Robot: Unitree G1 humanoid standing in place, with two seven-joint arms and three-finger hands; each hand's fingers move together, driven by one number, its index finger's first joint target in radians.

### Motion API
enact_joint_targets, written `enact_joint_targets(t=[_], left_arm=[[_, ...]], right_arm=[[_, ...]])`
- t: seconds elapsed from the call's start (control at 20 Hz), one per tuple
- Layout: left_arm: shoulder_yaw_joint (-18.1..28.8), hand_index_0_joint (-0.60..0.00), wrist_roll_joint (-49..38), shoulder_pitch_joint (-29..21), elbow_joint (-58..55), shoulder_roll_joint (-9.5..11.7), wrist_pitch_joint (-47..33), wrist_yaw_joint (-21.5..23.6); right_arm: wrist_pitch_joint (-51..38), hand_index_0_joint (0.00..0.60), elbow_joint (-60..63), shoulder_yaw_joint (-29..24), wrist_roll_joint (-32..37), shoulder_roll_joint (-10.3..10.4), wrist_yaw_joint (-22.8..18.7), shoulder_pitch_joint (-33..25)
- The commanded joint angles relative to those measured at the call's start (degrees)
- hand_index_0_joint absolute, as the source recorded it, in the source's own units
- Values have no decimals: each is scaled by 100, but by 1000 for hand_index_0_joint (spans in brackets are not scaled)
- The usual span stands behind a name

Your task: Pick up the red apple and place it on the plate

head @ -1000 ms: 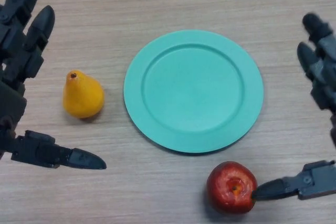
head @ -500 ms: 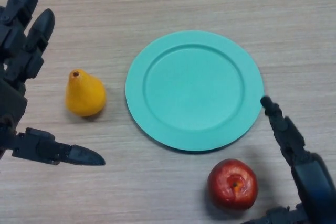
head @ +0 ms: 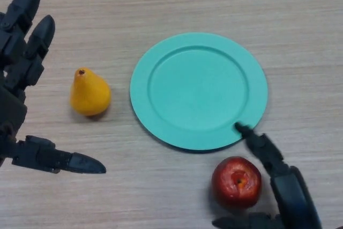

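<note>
Right hand (head: 286,189) open, fingers straddling red apple (head: 236,182) just below plate (head: 161,116); left hand (head: 19,95) open, idle.

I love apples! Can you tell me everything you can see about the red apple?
The red apple is round, shiny and dark red, with an orange-yellow patch around its stem dimple, which faces up. It sits on the wooden table just below the green plate, not on it. The right robot hand reaches around its right side, one finger above and the thumb below; contact is unclear.
</note>
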Motion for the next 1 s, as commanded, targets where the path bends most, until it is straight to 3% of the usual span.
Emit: enact_joint_targets(t=[0.05,0.25,0.45,0.65,0.8,1.0], left_arm=[[427,0,11,-8,-311,66,-947,-11],[440,0,113,57,-265,15,-1081,28],[536,0,89,108,-237,-16,-1197,45],[550,0,98,188,-402,-60,-1161,48],[647,0,-4,239,-452,-87,-1172,-42],[747,0,-80,292,-491,-145,-1210,-1]], right_arm=[[-506,600,-398,19,194,-80,-251,-117],[-242,600,-831,-43,476,-97,-20,-144],[803,600,-1936,-99,427,-20,306,-557],[1841,600,-1957,122,320,19,331,-2097],[2345,600,-1262,253,1014,21,-43,-3166],[1923,600,128,522,1525,22,-534,-4039]])
